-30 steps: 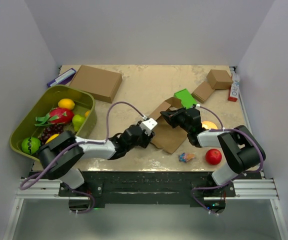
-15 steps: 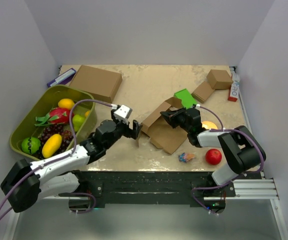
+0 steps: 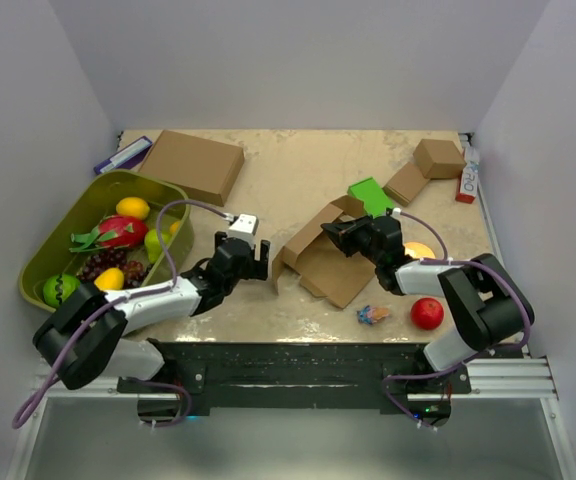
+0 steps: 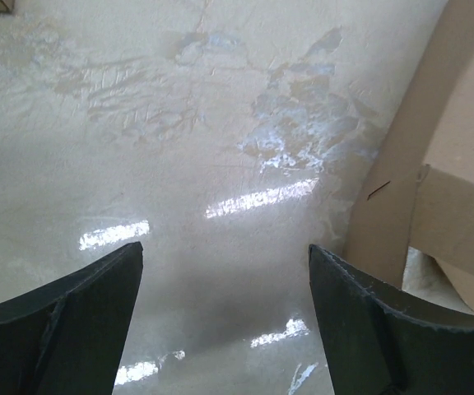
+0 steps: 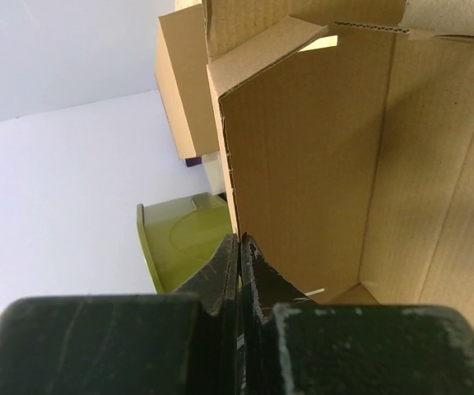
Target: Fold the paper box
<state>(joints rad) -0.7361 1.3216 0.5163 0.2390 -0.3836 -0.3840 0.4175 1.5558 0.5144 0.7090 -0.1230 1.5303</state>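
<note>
Top external view of a pale desk seen from above, with two robot arms bolted at its near edge. A green bin of fruit sits by the left edge. The paper box, a plain brown cardboard mailer, lies near the middle of the desk, slightly right of centre and toward the near edge. It is only partly formed: the base panel lies flat, the left side wall stands tilted upward, and a flap at its far side is raised. The remaining walls and the lid look unfolded and untucked, so most of the folding appears to be left. The left pincer hovers just beside the box's left wall with its jaws spread wide and nothing between them; the left wrist view shows only bare desk in the gap, with the cardboard wall off to the right. The right pincer is at the box's far side, jaws closed tight, pinching the thin edge of a raised cardboard panel.
</note>
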